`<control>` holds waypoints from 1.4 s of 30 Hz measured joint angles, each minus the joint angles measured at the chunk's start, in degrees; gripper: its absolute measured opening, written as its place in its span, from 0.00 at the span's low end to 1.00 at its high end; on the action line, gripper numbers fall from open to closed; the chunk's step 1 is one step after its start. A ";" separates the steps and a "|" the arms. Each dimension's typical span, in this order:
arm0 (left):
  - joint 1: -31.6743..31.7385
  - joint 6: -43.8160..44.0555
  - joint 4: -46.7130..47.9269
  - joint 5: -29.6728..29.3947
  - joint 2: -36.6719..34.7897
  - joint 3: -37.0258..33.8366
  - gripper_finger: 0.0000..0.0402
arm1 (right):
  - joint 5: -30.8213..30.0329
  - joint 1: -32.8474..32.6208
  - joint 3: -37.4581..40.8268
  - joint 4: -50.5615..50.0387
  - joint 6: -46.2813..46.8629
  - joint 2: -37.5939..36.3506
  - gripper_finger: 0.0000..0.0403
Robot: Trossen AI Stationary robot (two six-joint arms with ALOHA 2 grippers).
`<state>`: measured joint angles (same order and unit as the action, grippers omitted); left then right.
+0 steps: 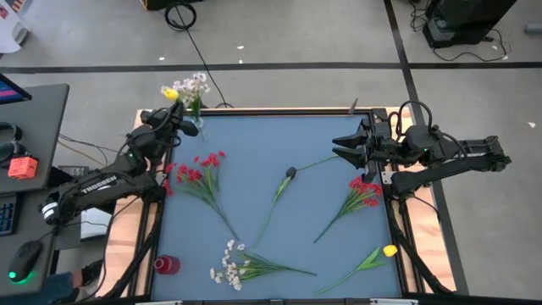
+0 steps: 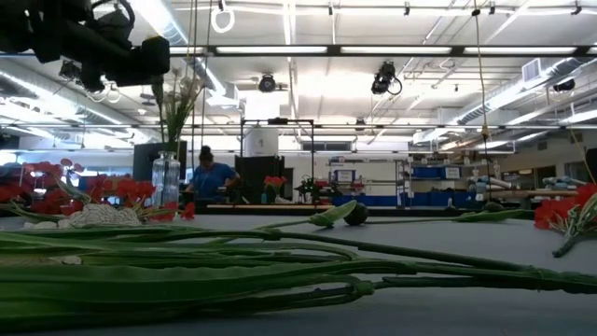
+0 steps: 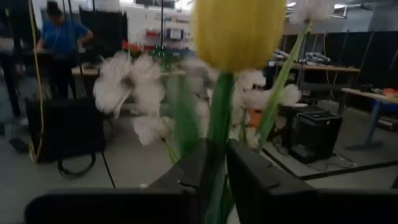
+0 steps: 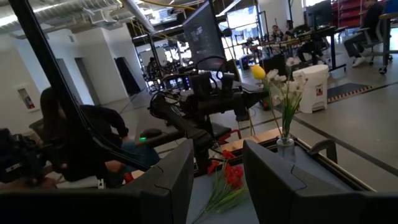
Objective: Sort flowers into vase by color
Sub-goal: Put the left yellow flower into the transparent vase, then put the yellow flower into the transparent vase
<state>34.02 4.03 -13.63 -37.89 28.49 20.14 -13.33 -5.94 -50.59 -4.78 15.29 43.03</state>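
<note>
Left gripper [image 1: 180,115] at the vase [image 1: 196,124] on the table's far-left corner, fingers narrowly around the yellow tulip [image 3: 238,28] stem, white sprigs [image 1: 198,83] already in the vase, right gripper [image 1: 339,146] parted partway, empty, above the far-right table [image 1: 254,152], red sprigs [image 1: 196,174], dark bud [image 1: 290,173], another yellow flower [image 1: 389,251] lying on the mat.

Looks past own spread fingers [image 4: 176,180] at left end effector [image 4: 239,113] beside vase [image 4: 285,147] holding yellow flower [image 4: 259,72], white blossoms [image 4: 285,81].

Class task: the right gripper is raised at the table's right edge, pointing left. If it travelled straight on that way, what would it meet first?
Probably the left gripper by the vase; the right gripper looks clear above the flowers, though depth is uncertain.
</note>
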 joint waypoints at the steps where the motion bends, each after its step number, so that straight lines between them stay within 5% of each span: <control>1: 0.00 1.30 0.85 -0.01 0.00 0.00 0.19 | 0.01 0.00 0.00 0.00 0.00 0.00 0.37; 9: -0.40 6.73 8.69 0.67 -0.02 1.08 0.32 | 0.01 0.01 0.00 0.00 0.00 0.00 0.37; 14: -1.59 11.57 21.65 2.66 -0.30 5.51 0.37 | 0.00 0.00 0.00 0.00 0.01 0.00 0.37; 20: -2.51 24.93 42.85 12.34 -0.39 11.54 0.40 | 0.00 0.00 0.00 0.00 0.01 0.00 0.37; 26: -6.55 34.37 52.50 26.17 -0.37 12.41 0.40 | -0.01 0.01 0.00 0.00 0.02 0.00 0.37; 32: -17.90 45.51 50.04 31.65 3.21 12.41 0.37 | 0.00 -0.01 0.00 0.00 0.02 -0.01 0.37; 42: -35.66 50.23 22.18 25.33 25.80 12.45 0.34 | 0.01 -0.01 0.00 0.00 0.01 -0.01 0.37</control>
<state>-1.64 54.27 8.55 -12.56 54.30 32.59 -13.32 -5.95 -50.59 -4.78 15.30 43.01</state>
